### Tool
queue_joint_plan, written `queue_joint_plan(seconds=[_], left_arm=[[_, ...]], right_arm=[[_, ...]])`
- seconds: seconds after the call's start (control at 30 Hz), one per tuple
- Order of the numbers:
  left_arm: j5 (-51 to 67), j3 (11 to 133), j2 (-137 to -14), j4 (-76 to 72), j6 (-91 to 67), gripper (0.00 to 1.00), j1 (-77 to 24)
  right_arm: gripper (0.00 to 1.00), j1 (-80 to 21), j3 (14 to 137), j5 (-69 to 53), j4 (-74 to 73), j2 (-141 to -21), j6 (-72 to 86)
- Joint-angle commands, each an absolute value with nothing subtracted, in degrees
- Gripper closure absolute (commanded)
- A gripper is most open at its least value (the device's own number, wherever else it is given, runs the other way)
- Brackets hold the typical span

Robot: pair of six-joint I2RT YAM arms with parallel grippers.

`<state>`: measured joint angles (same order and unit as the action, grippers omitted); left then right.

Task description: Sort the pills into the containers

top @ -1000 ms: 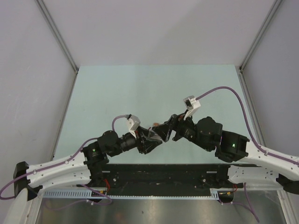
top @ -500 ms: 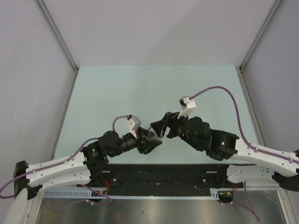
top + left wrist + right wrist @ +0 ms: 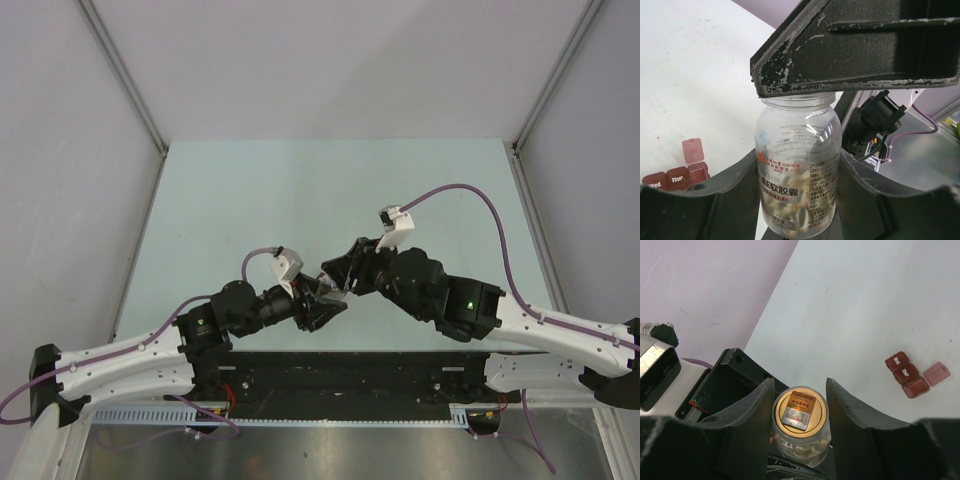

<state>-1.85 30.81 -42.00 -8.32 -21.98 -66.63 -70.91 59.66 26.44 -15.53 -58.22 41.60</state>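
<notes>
Left gripper point(image 3: 799, 175) is clamped on the upright bottle point(image 3: 797, 135) of pills point(image 3: 792, 202), mid-bench by the near edge. Right gripper point(image 3: 800, 386) straddles its top from the side, can't tell if it's pinching. Pill box point(image 3: 906, 374) waits nearby.

Left wrist cam: bottle point(image 3: 797, 165) mouth was gone behind the right gripper point(image 3: 800, 383), base cut off by btm edge, label fine print too small to read. Also pill box point(image 3: 677, 175) lower edge sat hidden behind left gripper point(image 3: 796, 159). Right wrist cam: bottle's btm half was hidden by left jaws; open compartment's contents too tiny to tell. Whether right jaws touched the bottle, couldn't tell.
</notes>
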Motion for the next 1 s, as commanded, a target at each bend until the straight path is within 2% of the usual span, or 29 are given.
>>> queue_joint_plan(seconds=[0.0, 0.03, 0.07, 0.17, 0.3, 0.43, 0.5, 0.7, 0.77, 0.8, 0.9, 0.97], left_arm=[[-2.5, 33.7, -41.9, -10.2, -21.2, 1.00, -67.0], [-2.5, 33.7, -42.1, -10.2, -21.3, 1.00, -67.1], [-2.6, 33.7, -41.9, -10.3, -21.3, 1.00, -67.1], [-2.9, 33.7, -42.0, -10.3, -21.4, 0.99, -67.0], [-3.4, 33.5, -41.7, -10.4, -21.7, 0.99, -67.1], [-4.0, 33.2, -41.3, -10.4, -21.8, 0.99, -67.1], [-4.0, 33.2, -41.3, -10.4, -21.8, 1.00, -67.1], [-4.1, 33.2, -41.4, -10.4, -22.1, 1.00, -67.1], [-4.0, 33.2, -41.4, -10.5, -22.2, 1.00, -67.1], [-3.9, 33.2, -41.3, -10.5, -22.5, 1.00, -67.1], [-2.0, 33.0, -41.2, -11.4, -22.8, 1.00, -67.1], [2.4, 32.3, -41.0, -13.6, -22.9, 1.00, -67.1]], right_arm=[[0.57, -70.8, 61.8, 26.8, -14.7, -58.0, 41.9], [0.54, -70.8, 61.8, 26.5, -14.7, -58.0, 41.7], [0.46, -70.7, 61.9, 26.4, -14.8, -57.9, 41.6], [0.32, -70.8, 61.9, 26.3, -15.0, -57.8, 41.7], [0.32, -71.1, 61.8, 26.5, -15.7, -57.5, 41.7], [0.44, -71.3, 61.8, 26.6, -16.3, -57.0, 41.9], [0.46, -71.3, 61.6, 26.6, -16.3, -56.8, 41.8], [0.60, -71.4, 61.3, 26.0, -16.1, -56.5, 41.7], [0.72, -71.4, 61.3, 25.4, -15.6, -56.4, 41.2], [0.82, -71.5, 61.3, 24.7, -15.5, -56.4, 40.9], [1.00, -71.3, 61.1, 22.0, -14.0, -56.0, 37.8], [1.00, -71.4, 60.9, 18.1, -12.0, -55.2, 33.9]])
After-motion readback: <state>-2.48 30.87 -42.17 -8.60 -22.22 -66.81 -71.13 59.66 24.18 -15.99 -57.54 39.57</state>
